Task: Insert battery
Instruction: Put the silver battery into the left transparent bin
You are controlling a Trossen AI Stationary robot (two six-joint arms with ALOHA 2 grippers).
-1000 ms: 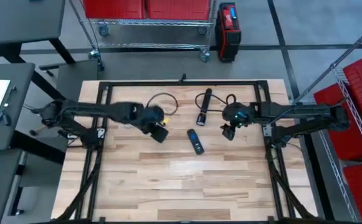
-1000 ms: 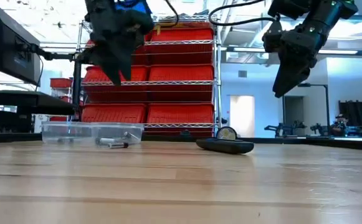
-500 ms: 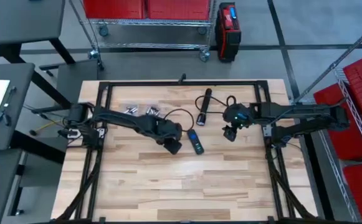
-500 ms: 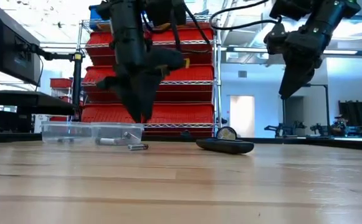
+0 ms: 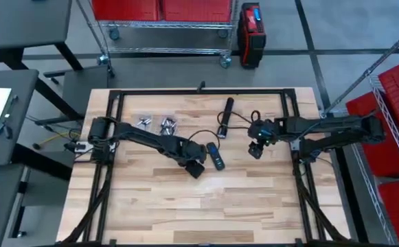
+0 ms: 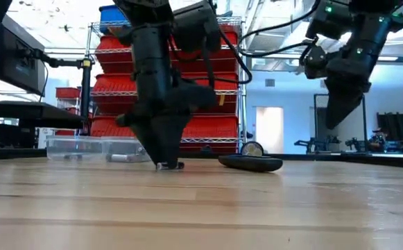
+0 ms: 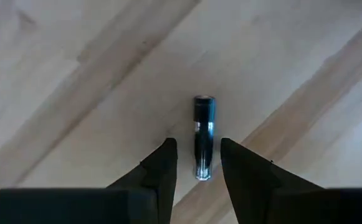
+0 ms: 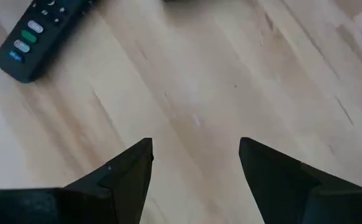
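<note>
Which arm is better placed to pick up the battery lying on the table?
The left. Its gripper is down at the table with open fingers either side of the battery. The right gripper hangs open above bare wood, beyond the remote.

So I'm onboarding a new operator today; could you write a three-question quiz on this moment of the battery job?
1. True or false: the small dark cylindrical battery lies on the wooden table.
2. The left gripper is: A) shut on it B) open, fingers either side of it C) high above it.
3. What does the open right gripper hold?

Key: 1 true; 2 B; 3 nothing. The black remote control lies untouched.
</note>
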